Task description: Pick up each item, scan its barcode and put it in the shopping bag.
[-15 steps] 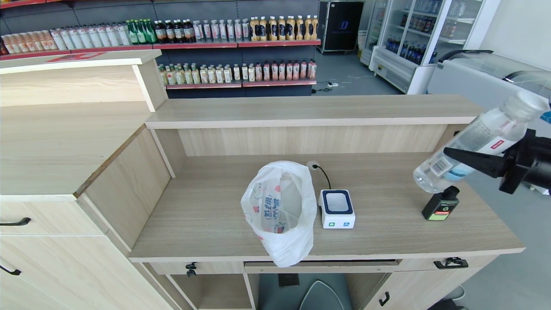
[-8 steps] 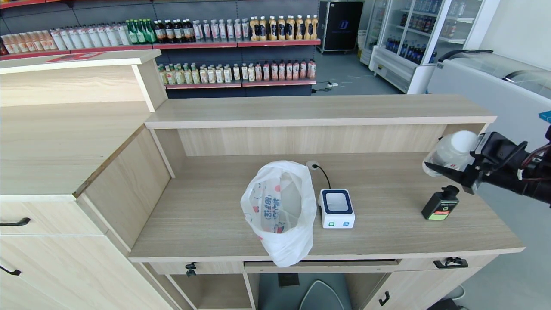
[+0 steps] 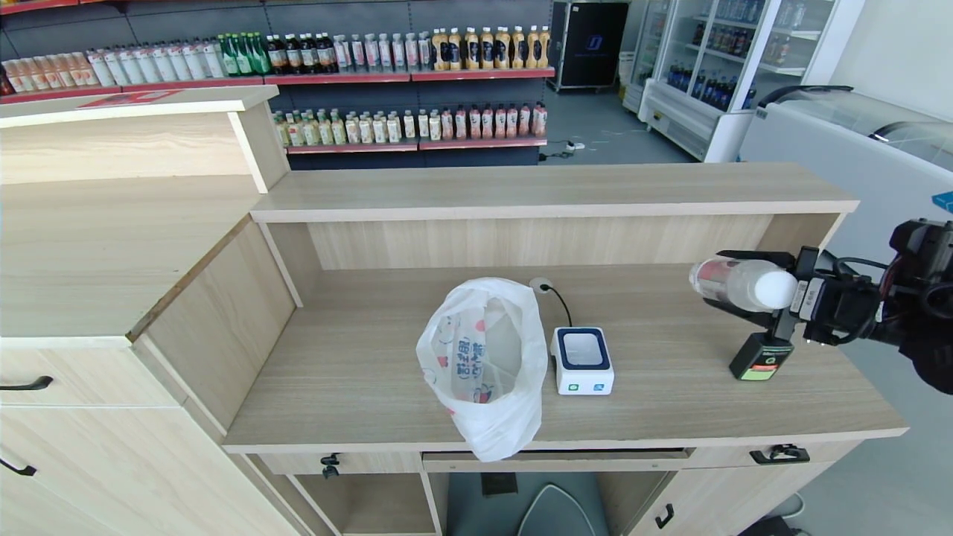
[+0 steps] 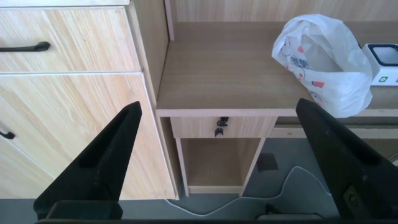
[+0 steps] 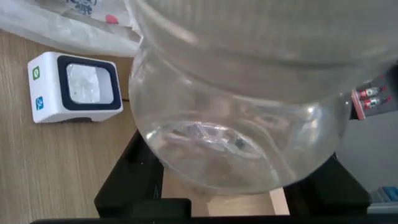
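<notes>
My right gripper [image 3: 737,283] is shut on a clear plastic water bottle [image 3: 733,281], held lying level above the right part of the counter, its white cap toward the arm. The bottle's cap and clear shoulder loom close in the right wrist view. A small black bottle with a green label [image 3: 761,357] stands on the counter just below the gripper. The white barcode scanner [image 3: 583,360] sits at mid counter, also seen as scanner [image 5: 76,88]. Left of it the white shopping bag [image 3: 484,365] stands open. My left gripper [image 4: 217,155] hangs open, high in front of the counter's left part.
The wooden counter [image 3: 670,402] has a raised back ledge [image 3: 551,192] and a taller cabinet [image 3: 112,223] on the left. A black cable [image 3: 560,301] runs from the scanner to a hole at the back. Shelves of drinks stand behind.
My right gripper has turned the water bottle from a steep tilt to lying level and has carried it leftward and lower over the counter, above the small black bottle.
</notes>
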